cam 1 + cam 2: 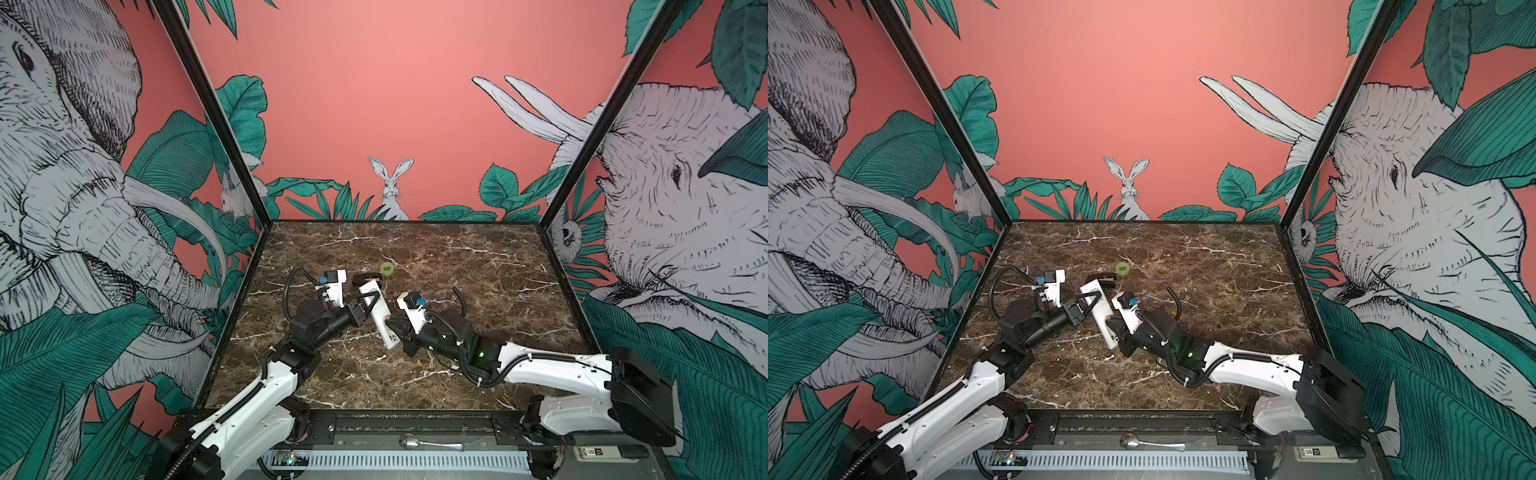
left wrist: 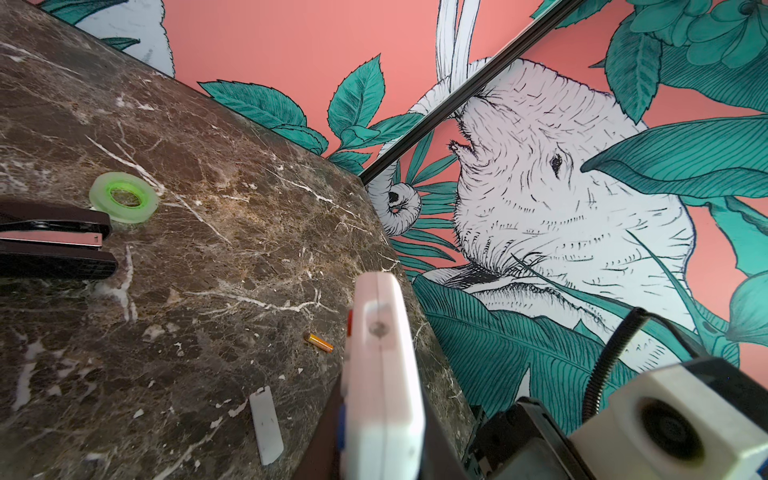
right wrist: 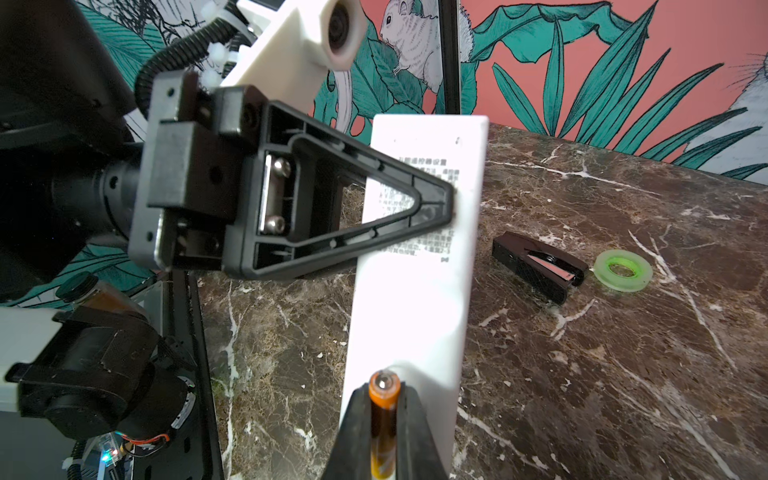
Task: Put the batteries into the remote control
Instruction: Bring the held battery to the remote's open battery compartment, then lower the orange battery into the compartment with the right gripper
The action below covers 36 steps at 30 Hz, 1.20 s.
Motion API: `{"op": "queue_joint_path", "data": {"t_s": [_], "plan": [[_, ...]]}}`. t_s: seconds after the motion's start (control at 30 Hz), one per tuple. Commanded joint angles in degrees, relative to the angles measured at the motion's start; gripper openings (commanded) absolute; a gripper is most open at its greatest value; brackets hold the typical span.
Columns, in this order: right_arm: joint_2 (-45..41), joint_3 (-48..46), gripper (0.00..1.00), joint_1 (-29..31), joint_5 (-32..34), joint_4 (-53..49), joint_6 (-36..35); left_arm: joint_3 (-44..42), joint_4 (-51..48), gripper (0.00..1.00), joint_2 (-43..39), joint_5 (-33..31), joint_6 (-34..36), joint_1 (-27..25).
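Observation:
My left gripper (image 1: 368,302) is shut on the long white remote control (image 1: 380,316), holding it by its long edges well above the marble near the table's middle. The right wrist view shows the remote's (image 3: 415,291) plain back with printed text, and a left finger (image 3: 353,199) lying across it. My right gripper (image 3: 384,401) is shut on an orange battery (image 3: 384,390), whose metal tip meets the remote's near end. A second orange battery (image 2: 319,343) lies loose on the table beside the remote (image 2: 382,374). A small white cover (image 2: 266,424) lies flat nearby.
A black stapler-like object (image 1: 368,277) and a green tape roll (image 1: 387,268) sit just behind the remote. A spoon (image 1: 415,442) rests on the front rail. Painted walls close in the table on the left, right and back.

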Motion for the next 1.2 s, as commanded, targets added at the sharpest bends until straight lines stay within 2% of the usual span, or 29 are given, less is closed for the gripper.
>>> {"op": "queue_joint_path", "data": {"t_s": [0.0,1.17], "plan": [[0.3,-0.68,0.01,0.59,0.01,3.26,0.67,-0.72,2.82,0.0,-1.43,-0.4,-0.86,0.35],[1.9,-1.13,0.02,0.85,-0.5,4.02,1.66,-1.98,7.47,0.0,-2.36,-1.09,-3.46,0.73]]}}
